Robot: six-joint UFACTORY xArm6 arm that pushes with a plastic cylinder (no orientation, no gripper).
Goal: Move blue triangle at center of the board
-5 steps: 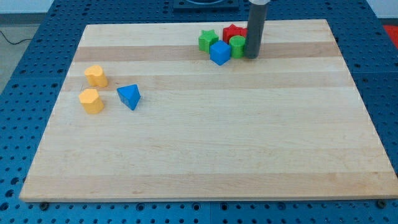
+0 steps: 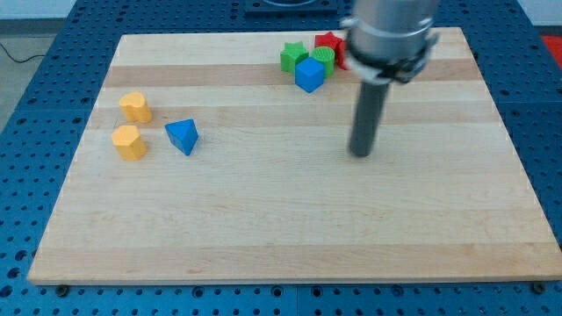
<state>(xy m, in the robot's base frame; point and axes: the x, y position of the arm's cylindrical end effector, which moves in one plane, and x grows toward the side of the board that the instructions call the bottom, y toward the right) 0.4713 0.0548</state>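
The blue triangle (image 2: pixel 183 136) lies on the wooden board (image 2: pixel 281 219) at the view's left, just right of two yellow blocks. My tip (image 2: pixel 361 154) is moving low over the board right of centre, far to the right of the blue triangle and below the cluster of blocks at the top. The rod's upper part and its grey mount look blurred.
Two yellow blocks (image 2: pixel 135 106) (image 2: pixel 129 141) sit left of the blue triangle. At the view's top stand a green star (image 2: pixel 293 57), a blue cube (image 2: pixel 309 75), a green block (image 2: pixel 324 57) and a red block (image 2: pixel 331 44), partly hidden by the arm.
My tip has moved from beside the top cluster down the view to right of the board's centre. The green round block has moved a little to the left.
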